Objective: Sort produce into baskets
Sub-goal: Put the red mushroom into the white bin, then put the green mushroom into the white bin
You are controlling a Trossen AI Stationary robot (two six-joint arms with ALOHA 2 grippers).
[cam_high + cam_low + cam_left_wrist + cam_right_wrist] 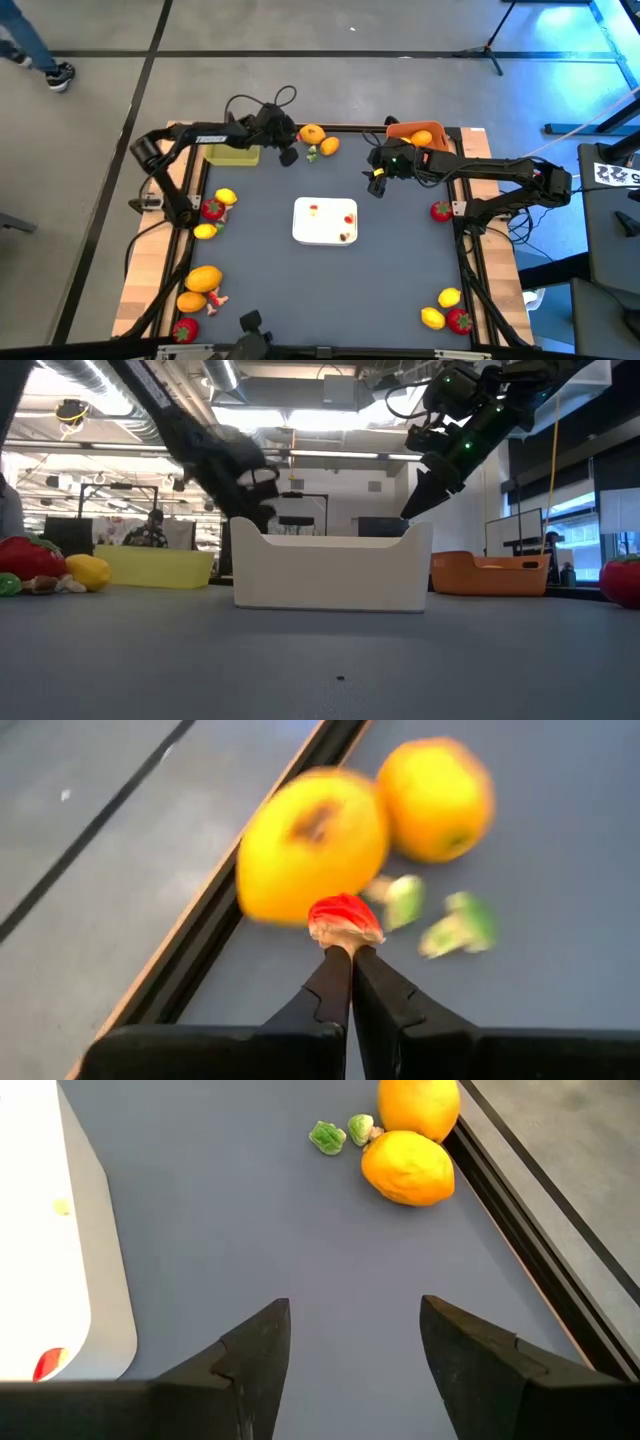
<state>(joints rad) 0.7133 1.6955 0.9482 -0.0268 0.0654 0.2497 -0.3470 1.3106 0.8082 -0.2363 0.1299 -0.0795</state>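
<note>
Overhead, the dark table carries a white tray at centre, with the yellow-green basket and orange basket along the far edge. Both arms reach between them, seemingly to feed the tubs. Left gripper is pinched tight on a small red piece, just beside two orange fruits. Right gripper hangs open and empty near the orange basket. Green scraps lie by the fruits.

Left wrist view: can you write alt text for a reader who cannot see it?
The left hand, shut, pinches a small red scrap at its fingertips. Beyond it on the grey table lie two round orange-yellow toy fruits and two small green bits.
</note>
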